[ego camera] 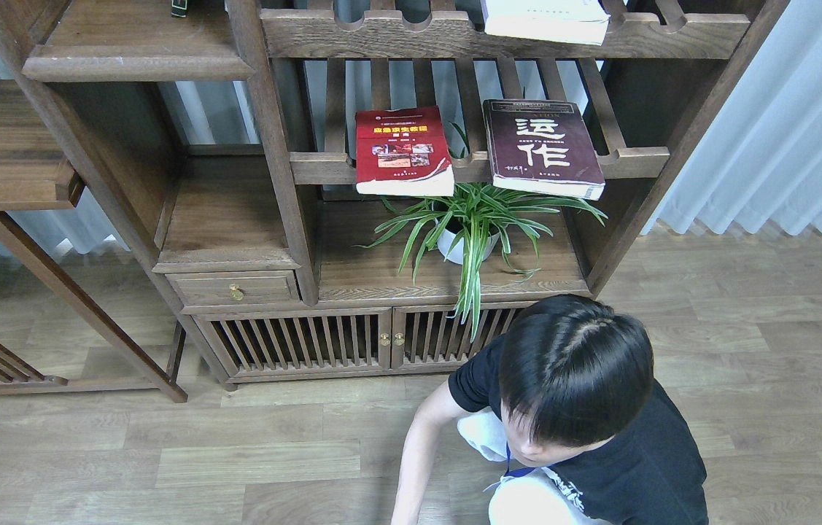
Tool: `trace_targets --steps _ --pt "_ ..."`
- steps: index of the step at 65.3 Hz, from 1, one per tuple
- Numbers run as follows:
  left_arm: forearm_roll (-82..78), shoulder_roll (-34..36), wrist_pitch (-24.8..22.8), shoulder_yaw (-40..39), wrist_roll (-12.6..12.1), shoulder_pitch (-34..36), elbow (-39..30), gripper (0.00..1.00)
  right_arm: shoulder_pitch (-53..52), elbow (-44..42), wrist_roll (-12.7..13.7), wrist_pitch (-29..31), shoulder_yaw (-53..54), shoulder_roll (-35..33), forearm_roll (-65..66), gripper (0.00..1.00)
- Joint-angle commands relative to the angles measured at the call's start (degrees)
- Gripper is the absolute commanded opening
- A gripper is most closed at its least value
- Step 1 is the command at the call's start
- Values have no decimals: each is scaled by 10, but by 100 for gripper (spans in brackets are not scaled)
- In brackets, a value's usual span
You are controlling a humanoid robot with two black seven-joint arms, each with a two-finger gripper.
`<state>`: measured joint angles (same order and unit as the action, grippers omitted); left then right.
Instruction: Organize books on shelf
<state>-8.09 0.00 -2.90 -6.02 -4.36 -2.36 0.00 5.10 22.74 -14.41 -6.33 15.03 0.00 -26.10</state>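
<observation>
Head view: the red book (402,152) and the maroon book (542,148) lie flat mid-frame on a slatted rack (629,162); the white book (546,19) sits on the rack above. The solid shelf (135,45), upper left, holds none (presumably their destination). Neither arm shows, so the jaws' state is unknown. A person (577,408) crouches lower right.

Dark wooden cabinet (265,219) from 12 to 9 o'clock; slatted doors (352,339) at centre. White curtain (782,117) at 2 o'clock. Pale plank floor (163,452) across 6 o'clock.
</observation>
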Motion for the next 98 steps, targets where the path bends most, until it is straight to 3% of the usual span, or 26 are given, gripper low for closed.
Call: trace_targets --steps 1,98 --pt "0 0 0 0 0 0 54 100 0 -1 0 0 0 0 0 99" --pt "0 0 0 0 0 0 54 100 0 0 0 0 0 0 0 99"
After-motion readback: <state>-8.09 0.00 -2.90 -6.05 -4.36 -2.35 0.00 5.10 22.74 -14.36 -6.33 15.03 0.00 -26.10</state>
